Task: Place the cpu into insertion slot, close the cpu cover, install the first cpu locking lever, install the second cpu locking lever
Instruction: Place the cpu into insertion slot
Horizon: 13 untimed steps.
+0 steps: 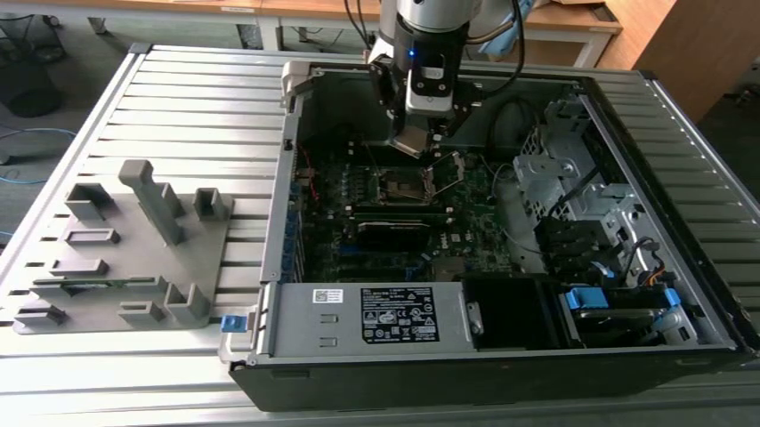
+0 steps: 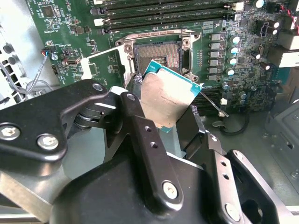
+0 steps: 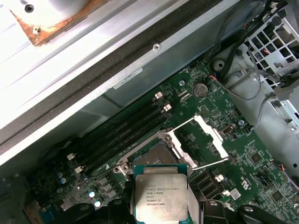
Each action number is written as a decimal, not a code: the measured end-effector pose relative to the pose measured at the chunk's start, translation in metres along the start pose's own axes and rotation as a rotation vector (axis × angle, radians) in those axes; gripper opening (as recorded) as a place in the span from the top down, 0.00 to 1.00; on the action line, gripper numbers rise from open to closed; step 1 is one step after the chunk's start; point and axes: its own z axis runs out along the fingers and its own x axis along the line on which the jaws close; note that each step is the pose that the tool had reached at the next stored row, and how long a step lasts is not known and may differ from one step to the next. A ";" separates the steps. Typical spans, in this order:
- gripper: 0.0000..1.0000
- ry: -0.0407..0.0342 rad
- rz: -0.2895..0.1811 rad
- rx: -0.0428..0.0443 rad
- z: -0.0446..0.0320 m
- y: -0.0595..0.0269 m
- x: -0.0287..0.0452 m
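Gripper (image 1: 414, 142) sits upper centre in the exterior view, inside the open case (image 1: 277, 240). Jaws are clamped on the cpu (image 2: 168, 100) by two opposite edges, with its metal top showing in both wrist views and the chip tilted. Cpu hangs well above the slot (image 2: 156, 52), not seated; no corner touches. Cover (image 3: 211, 134) is swung open beside the slot. Grey fixture (image 1: 119, 267) lies at the exterior view's left, well apart.
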 end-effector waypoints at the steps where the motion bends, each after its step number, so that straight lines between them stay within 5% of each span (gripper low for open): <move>1: 0.46 0.0000 0.000 -0.0001 0.0001 0.0000 0.0000; 13: 0.46 -0.0005 0.005 -0.0001 0.0008 -0.0001 0.0000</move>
